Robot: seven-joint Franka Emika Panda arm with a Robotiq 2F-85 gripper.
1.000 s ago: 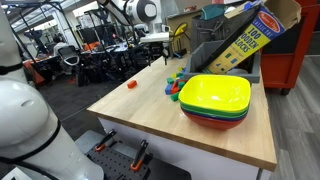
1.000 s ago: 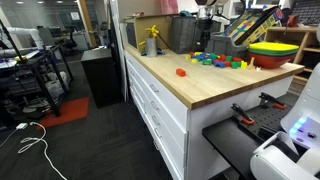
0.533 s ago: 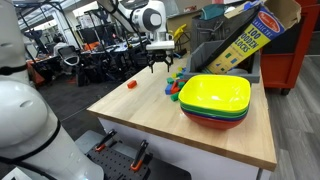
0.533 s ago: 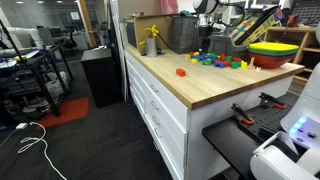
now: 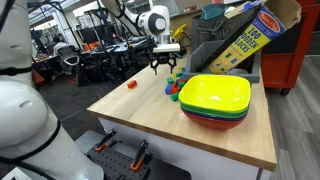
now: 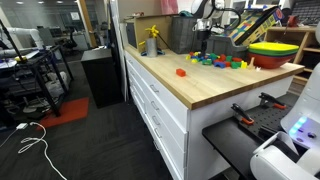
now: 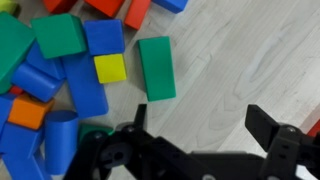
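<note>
Item: green block [image 7: 155, 68], flat on the table [image 7: 240, 60], at 11 o'clock of my gripper [image 7: 198, 125], jaws wide apart, empty. I judge it light, rigid, smooth-faced; I'd grip across its long sides.

Stacked bowls [image 5: 214, 100], yellow on top, sit on the wooden table [image 5: 140, 115] beside what looks like a toy-block box [image 5: 250, 35].

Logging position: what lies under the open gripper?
Bare wooden tabletop below the gripper, with a green block just ahead; the gripper body covers what lies nearer the wrist.
</note>
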